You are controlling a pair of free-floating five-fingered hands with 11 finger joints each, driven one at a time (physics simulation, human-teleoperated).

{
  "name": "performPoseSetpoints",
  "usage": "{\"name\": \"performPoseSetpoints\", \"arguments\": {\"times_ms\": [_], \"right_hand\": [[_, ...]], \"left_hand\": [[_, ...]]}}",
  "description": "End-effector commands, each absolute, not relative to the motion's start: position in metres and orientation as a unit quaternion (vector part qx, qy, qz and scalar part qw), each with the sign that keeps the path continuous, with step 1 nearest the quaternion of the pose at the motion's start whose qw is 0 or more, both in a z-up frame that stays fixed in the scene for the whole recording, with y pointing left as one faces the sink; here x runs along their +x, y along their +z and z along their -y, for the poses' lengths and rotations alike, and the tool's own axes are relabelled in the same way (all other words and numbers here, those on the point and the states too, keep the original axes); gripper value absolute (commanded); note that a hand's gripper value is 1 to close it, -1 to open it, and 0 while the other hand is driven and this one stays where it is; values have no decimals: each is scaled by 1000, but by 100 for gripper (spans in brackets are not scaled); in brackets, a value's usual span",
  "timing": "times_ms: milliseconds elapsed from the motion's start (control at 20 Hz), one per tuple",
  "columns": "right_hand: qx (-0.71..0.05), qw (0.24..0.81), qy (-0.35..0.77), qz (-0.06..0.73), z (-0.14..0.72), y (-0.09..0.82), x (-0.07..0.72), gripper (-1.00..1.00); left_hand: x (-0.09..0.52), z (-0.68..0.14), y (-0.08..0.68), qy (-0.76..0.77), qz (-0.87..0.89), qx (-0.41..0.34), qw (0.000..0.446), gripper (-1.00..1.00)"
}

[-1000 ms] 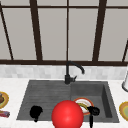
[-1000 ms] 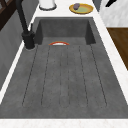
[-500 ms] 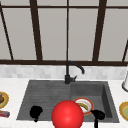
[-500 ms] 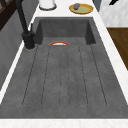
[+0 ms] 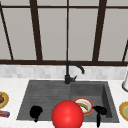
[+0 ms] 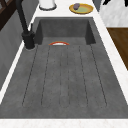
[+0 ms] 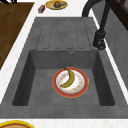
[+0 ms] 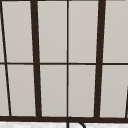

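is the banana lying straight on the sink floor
No, in the right side view the banana lies on a red-rimmed plate inside the sink.

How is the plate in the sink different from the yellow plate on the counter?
The sink plate has a red rim and white middle; the yellow plate has a yellow rim and pale green middle. The sink plate lies down in the basin and holds a banana; the yellow plate sits on the counter with a brown lump. Both are round and lie flat.
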State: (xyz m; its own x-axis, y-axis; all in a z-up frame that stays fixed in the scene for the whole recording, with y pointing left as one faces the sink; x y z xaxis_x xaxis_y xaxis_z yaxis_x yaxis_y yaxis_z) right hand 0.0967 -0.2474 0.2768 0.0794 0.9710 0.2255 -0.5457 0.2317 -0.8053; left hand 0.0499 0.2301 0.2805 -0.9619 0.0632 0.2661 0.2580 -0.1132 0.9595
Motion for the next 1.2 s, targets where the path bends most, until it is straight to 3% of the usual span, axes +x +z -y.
{"name": "performPoseSetpoints", "arguments": {"times_ms": [0, 150, 200, 1150], "right_hand": [[-268, 685, 559, 382, 247, 278, 97, -100], [-278, 678, 557, 391, 251, 278, 100, -100], [-280, 680, 555, 390, 251, 279, 100, 0], [-289, 677, 549, 395, 252, 279, 101, 0]], "left_hand": [[50, -230, 281, -736, 663, -121, 66, 0], [50, -230, 281, -736, 663, -121, 66, 0], [50, -230, 281, -736, 663, -116, 68, -100], [92, -335, 278, -740, 651, -146, 86, -100]]}}
